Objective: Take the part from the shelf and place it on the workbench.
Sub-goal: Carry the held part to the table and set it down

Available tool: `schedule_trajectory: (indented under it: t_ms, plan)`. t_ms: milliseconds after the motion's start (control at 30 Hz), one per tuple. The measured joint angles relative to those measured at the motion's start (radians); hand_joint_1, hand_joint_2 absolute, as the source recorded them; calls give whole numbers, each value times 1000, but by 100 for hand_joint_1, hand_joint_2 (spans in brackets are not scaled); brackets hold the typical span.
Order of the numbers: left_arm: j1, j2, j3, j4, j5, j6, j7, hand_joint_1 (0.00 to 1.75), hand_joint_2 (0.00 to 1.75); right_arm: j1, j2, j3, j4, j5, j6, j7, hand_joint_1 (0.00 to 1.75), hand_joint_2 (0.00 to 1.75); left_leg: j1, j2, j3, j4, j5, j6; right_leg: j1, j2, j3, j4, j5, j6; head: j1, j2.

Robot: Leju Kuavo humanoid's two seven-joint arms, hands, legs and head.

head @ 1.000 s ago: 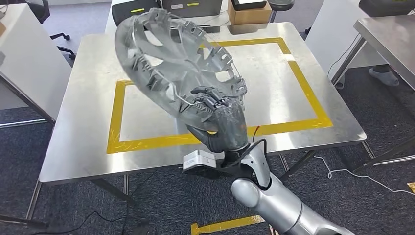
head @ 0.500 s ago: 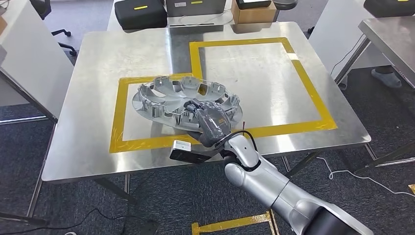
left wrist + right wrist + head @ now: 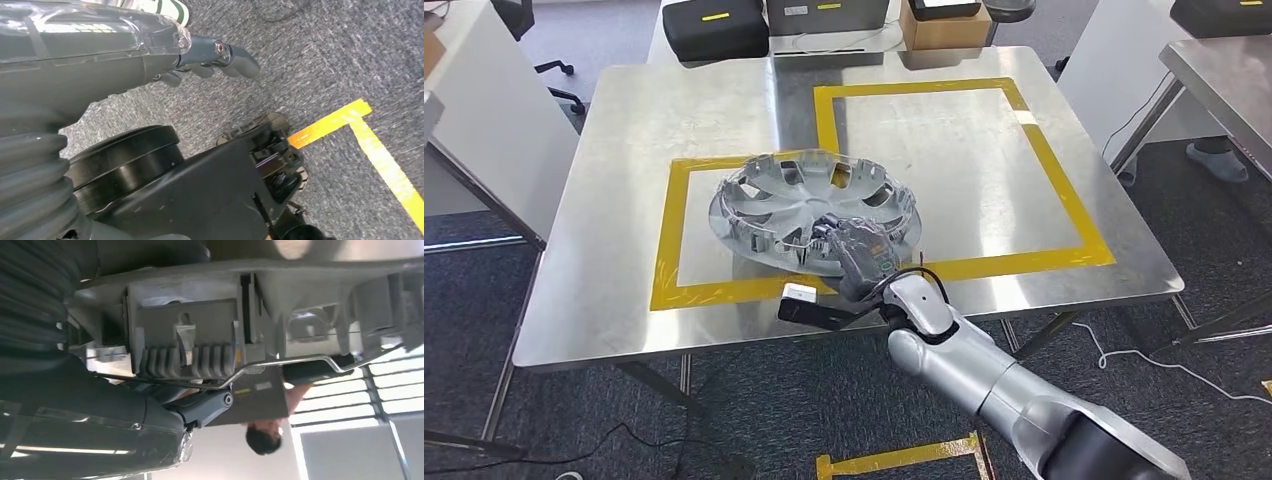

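Head view: black case (image 3: pixel 712 27) behind workbench (image 3: pixel 604 250).

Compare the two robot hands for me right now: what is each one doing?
The right robot hand is up over the workbench, gripping the near rim of the wheel cover. The left robot hand hangs low over grey carpet and holds nothing.

The right robot hand's fingers are closed around the rim. The left robot hand's fingers are loosely extended.

Both wear the same dark grey cover.
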Motion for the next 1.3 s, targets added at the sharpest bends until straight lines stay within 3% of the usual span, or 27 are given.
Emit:
schedule_trajectory:
  t_ms: [233,500,1200,1300]
  plan:
    - [14,5,-3,0,9,3,-13,0,175,-166,-155,-1,75,119,184,128,175,175,-1,-16,-2,1,4,3,-2,-11,2,0,1,1,2,0]
    - [21,7,-3,0,19,5,-31,0,175,-237,-262,-1,86,147,255,183,175,175,-3,-14,-2,1,4,3,-2,-12,3,-1,1,2,2,0]
    - [21,4,-3,0,37,-10,-81,0,175,-205,-340,-2,71,108,223,183,175,175,-3,-3,0,1,4,3,-2,-9,2,-1,1,3,2,0]
    - [21,4,-3,0,33,-26,-87,0,175,-191,-358,-5,58,102,222,185,44,175,-3,-3,0,1,4,3,-2,-9,2,-1,1,3,2,0]
